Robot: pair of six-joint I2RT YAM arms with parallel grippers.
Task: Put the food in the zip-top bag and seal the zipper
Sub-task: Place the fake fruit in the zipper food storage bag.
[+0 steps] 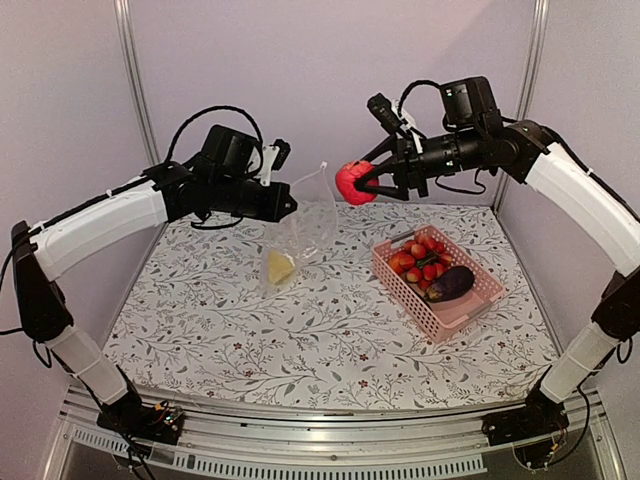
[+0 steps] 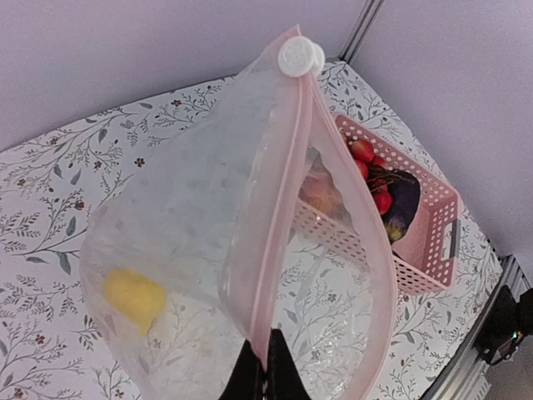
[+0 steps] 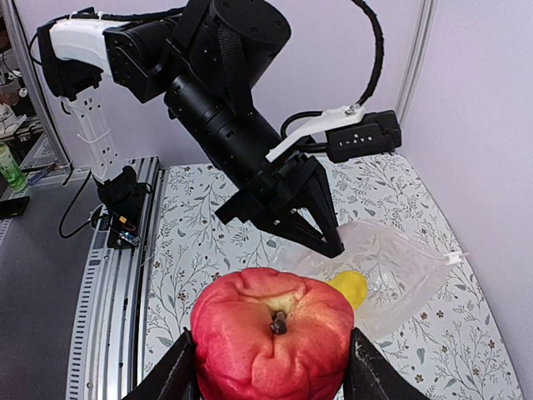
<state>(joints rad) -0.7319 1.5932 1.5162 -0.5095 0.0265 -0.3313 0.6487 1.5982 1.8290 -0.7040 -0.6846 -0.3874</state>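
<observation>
Lab cell — aluminium rail (image 1: 330, 452), plain walls (image 1: 330, 60)

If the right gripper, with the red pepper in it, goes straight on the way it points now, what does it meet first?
Probably the raised zip-top bag, near where the left gripper pinches it; the red pepper in the right gripper would touch first. Depth is unclear.

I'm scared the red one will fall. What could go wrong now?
The red pepper looks wide against the narrow mouth of the bag, so it may hit the rim and fall. The left pincer pinches only a thin bit of the bag's edge; a bump could tug it loose, with the yellow pepper inside.
</observation>
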